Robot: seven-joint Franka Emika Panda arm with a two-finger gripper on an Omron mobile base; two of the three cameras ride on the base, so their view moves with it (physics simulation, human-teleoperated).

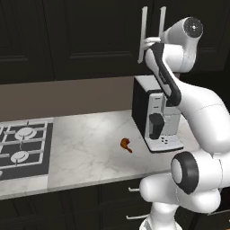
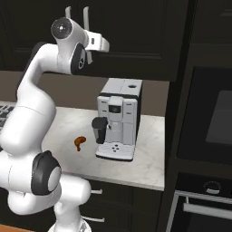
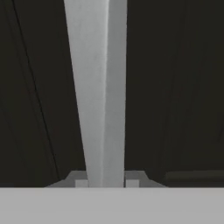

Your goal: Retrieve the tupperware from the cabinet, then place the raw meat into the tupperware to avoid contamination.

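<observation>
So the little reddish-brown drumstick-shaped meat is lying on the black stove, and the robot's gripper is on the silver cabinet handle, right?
Not quite. The little reddish-brown drumstick-shaped meat lies on the pale marble counter, beside the stove, as the left base view shows. The gripper is indeed shut on the silver cabinet handle.

The cabinet [image 1: 81, 40] has matt, near-black panelled doors; its long bar handle [image 3: 98, 87] looks like brushed silver metal. The table [image 1: 90, 148] is smooth pale marble with faint grey veins. The coffee machine [image 2: 118, 118] shows silver and black plastic. The raw meat [image 1: 126, 144] is glossy reddish-brown.
</observation>
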